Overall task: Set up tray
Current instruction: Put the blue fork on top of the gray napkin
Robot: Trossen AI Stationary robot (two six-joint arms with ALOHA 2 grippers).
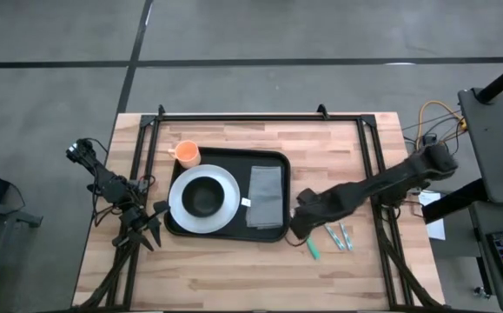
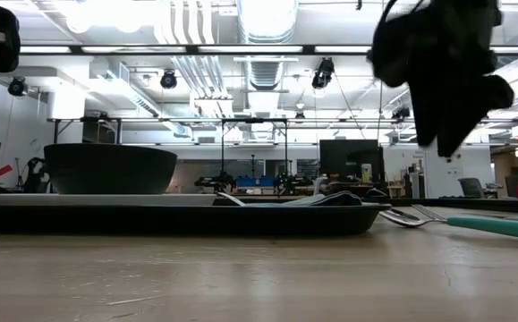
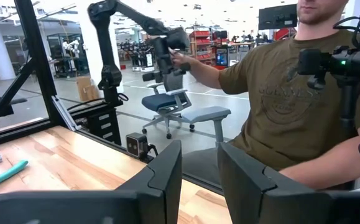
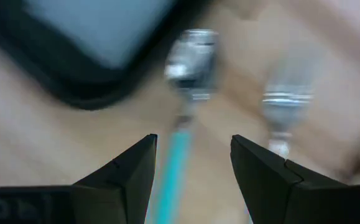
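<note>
The black tray [image 1: 273,159] lies mid-table and carries a white plate [image 1: 182,209], a black bowl [image 1: 203,198] on the plate, a folded grey napkin [image 1: 266,196] and an orange cup [image 1: 188,154]. Teal-handled cutlery [image 1: 314,248] lies on the wood just right of the tray. My right gripper [image 1: 301,224] hangs open above that cutlery. In its wrist view [image 4: 194,149] a spoon [image 4: 191,62] lies ahead between the fingers, a fork [image 4: 282,102] beside it. In the low view this gripper [image 2: 446,89] is well above the table. My left gripper [image 1: 142,228] waits open off the tray's left edge.
A black frame [image 1: 234,117] borders the table's far and side edges. A seated person in an olive shirt [image 3: 291,87] shows beyond the table in the left wrist view. Bare wood [image 1: 234,269] runs along the near side. Cables [image 1: 429,122] lie past the far right corner.
</note>
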